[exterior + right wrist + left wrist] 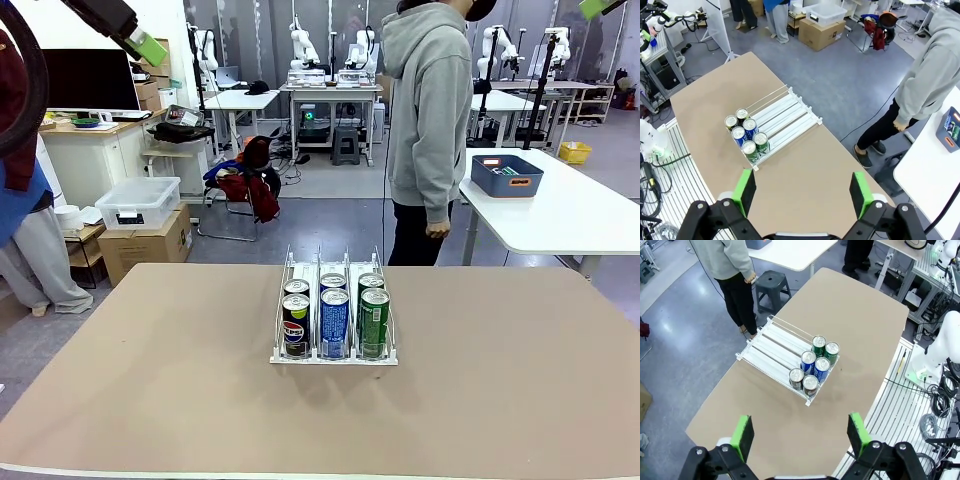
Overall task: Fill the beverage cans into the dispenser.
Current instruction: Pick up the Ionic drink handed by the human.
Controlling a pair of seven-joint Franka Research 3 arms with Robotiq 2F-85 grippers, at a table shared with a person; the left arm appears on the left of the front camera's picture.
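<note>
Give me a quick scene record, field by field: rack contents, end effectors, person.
dispenser: middle of the table, three lanes, cans at the robot-side end
left lane: two black cans
middle lane: two blue cans
right lane: two green cans
left end effector: open, empty, high above the table
right end effector: open, empty, high above the table
person: standing past the far edge, hands off the table

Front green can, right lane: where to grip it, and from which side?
Probably from above, by its upper end: the front green can stands upright, boxed in by the dispenser dividers, with the blue can beside it and a second green can behind it.
</note>
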